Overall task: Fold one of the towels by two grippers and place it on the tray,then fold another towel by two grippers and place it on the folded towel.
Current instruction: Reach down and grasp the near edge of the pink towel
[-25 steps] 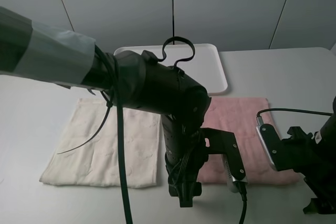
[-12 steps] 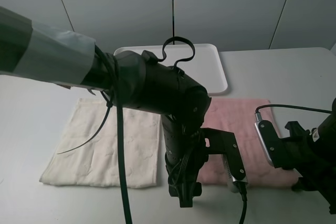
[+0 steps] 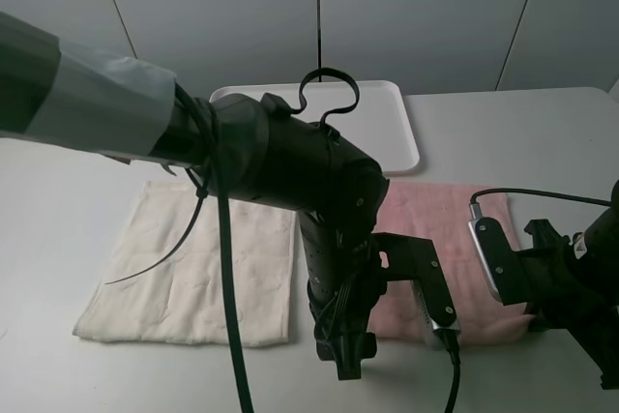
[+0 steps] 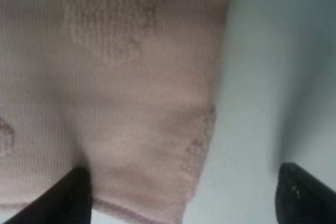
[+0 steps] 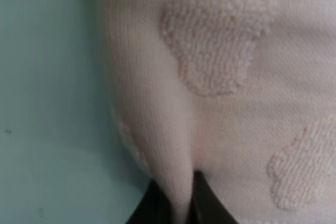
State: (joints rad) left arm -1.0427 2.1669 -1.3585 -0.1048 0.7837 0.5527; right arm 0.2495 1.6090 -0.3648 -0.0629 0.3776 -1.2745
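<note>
Read no text, label, brand, number or sign anywhere: none on the pink towel [image 4: 131, 77], none on the tray [image 3: 384, 128].

Left hand [image 4: 186, 198] low, fingers spread wide. Right hand [image 5: 178, 208] low, fingers pinched on pink towel [image 5: 236, 103].
</note>
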